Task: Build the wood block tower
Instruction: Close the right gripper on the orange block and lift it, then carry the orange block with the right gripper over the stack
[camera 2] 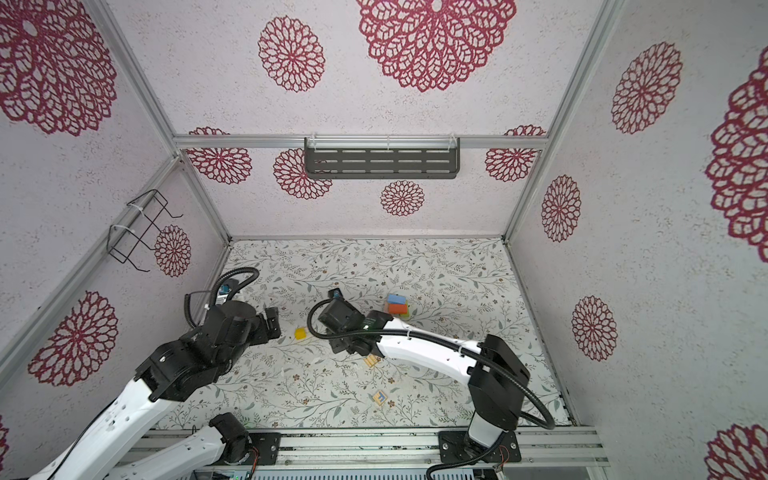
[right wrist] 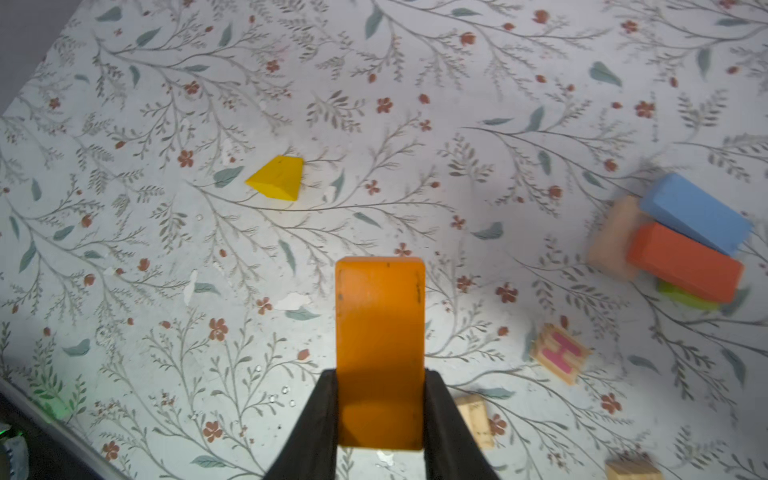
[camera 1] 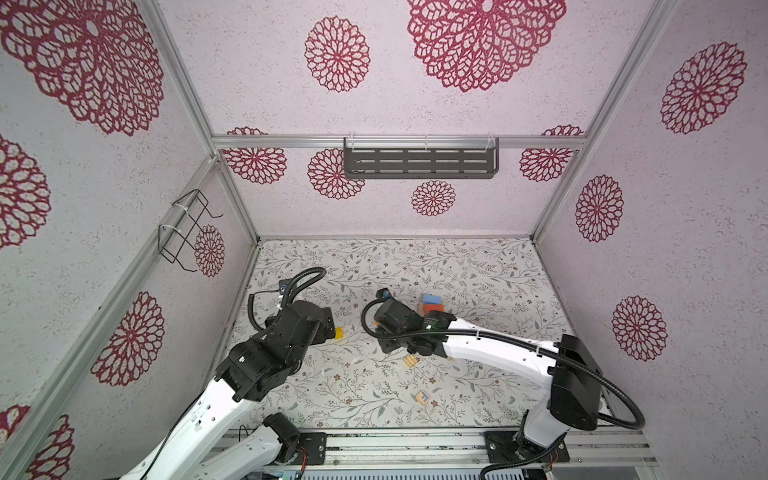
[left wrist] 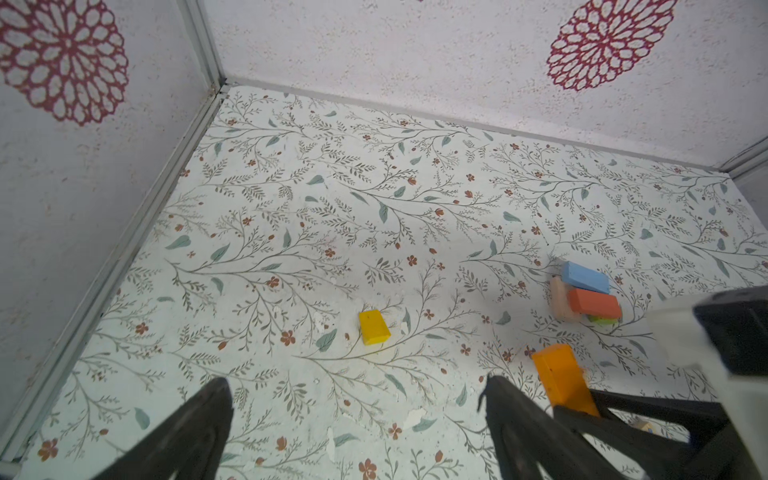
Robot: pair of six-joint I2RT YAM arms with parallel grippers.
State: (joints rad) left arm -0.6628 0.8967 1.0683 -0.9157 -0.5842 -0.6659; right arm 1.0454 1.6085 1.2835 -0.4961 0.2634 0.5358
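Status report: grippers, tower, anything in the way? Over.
Right gripper shut on orange block, short of tower. Left gripper open, empty. Two layers up, blue bar and red-orange bar on top. Pink-letter cube loose near the route.

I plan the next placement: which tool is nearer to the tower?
Right. The right tool, shut on an orange block, hangs near the tower; the left tool, open, is farther, beyond the yellow block.

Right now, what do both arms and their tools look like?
The left arm and right arm have white shells and black joint housings; a black corrugated cable loops along each. A green light glows at the right wrist. Left tool and right tool have black tapered fingers.
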